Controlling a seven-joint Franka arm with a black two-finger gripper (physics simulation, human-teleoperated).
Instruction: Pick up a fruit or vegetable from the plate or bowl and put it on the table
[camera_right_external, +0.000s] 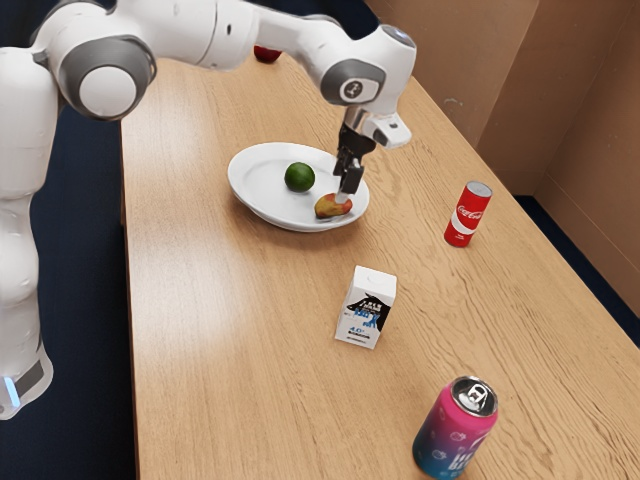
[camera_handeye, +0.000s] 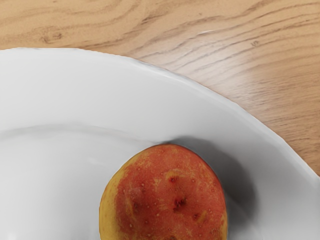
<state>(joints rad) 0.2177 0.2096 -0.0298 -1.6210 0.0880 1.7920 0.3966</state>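
1. The red-and-yellow fruit (camera_right_external: 327, 207) is within the rim of the white plate (camera_right_external: 250, 185), near the edge on the exterior view's right
2. The tool (camera_right_external: 345, 196) points down at that fruit, its lower end right at it; whether it is spread, pressed together or pinching the fruit, I cannot tell
3. In the wrist view the fruit has a broad red face with dark blotches and small pale specks, turning yellow along one side; a grey shadow falls on the plate beside it, on the side away from the yellow
4. A round green fruit (camera_right_external: 300, 177) sits in the plate too, nearer its middle and apart from the red-and-yellow one
5. The plate rests on the wooden worktop (camera_right_external: 200, 300), whose grain also shows beyond the plate's rim in the wrist view
6. To the exterior view's right of the plate, well apart from it, a red can with a white band (camera_right_external: 466, 215) stands upright
7. A white carton with black and blue print (camera_right_external: 366, 305) stands upright between the plate and a pink-and-blue can (camera_right_external: 455, 430), which is upright as well, its silver top showing
8. At the far end of the worktop is a red object (camera_right_external: 267, 54), partly hidden by the arm (camera_right_external: 210, 30); what it is I cannot tell
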